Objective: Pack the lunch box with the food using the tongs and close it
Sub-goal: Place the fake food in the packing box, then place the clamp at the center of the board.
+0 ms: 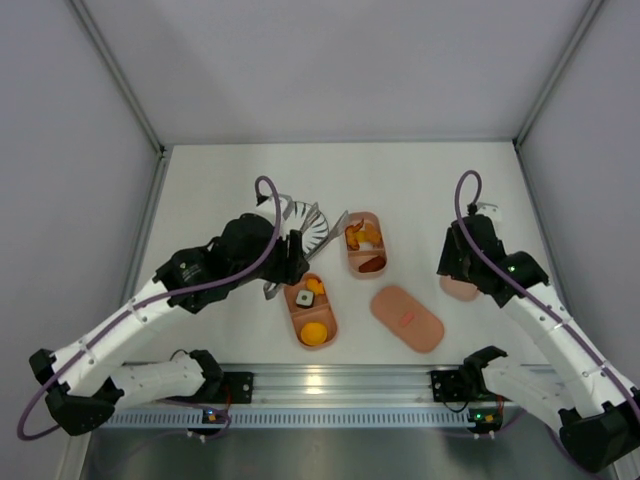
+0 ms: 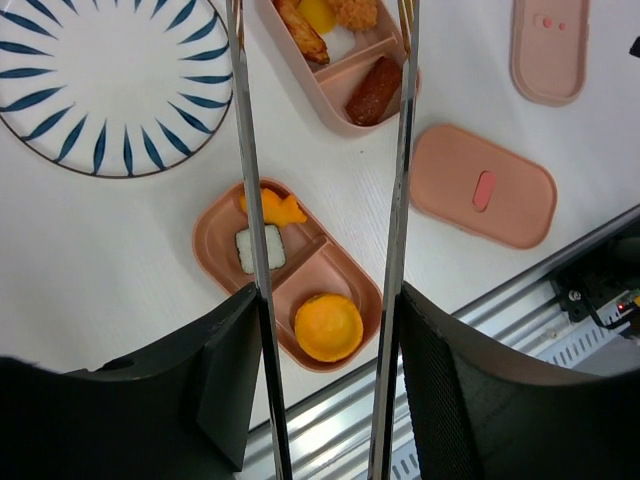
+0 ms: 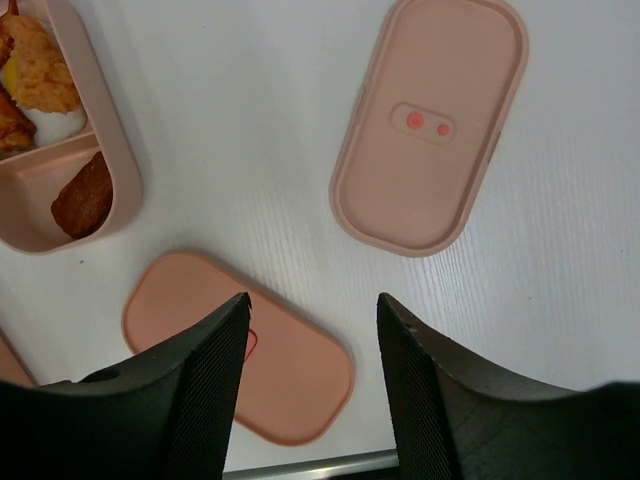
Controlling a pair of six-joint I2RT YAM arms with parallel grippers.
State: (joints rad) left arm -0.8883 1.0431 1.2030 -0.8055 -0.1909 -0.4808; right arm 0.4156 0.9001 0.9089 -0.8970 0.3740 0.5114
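a white counter (image 1: 220,190) seen from above, with two robot arms reaching in from the near edge. at the left sits a round white plate (image 2: 110,90) with dark radial stripes. just right of it, the left gripper (image 2: 328,300) is closed around the tongs (image 2: 245,150). its two fingers press on the outside of the long silvery arms, which stay spread in a narrow v above the trays. under the tongs lies the nearer pink tray (image 2: 215,220) of the lunch box. it holds a small orange piece (image 2: 280,208) and a white square piece (image 2: 272,248) in one compartment, and a round orange piece (image 2: 328,327) in the other. beyond it, apart from it, is the second tray (image 2: 345,118), holding a dark brown piece (image 2: 375,92) and golden fried pieces (image 2: 300,28). right of the trays a pink lid with one red mark (image 2: 450,180) lies flat on the counter. further right lies the lid with two red spots (image 3: 430,150). the right gripper (image 3: 312,300) hovers over these lids with its fingers apart and nothing between them.
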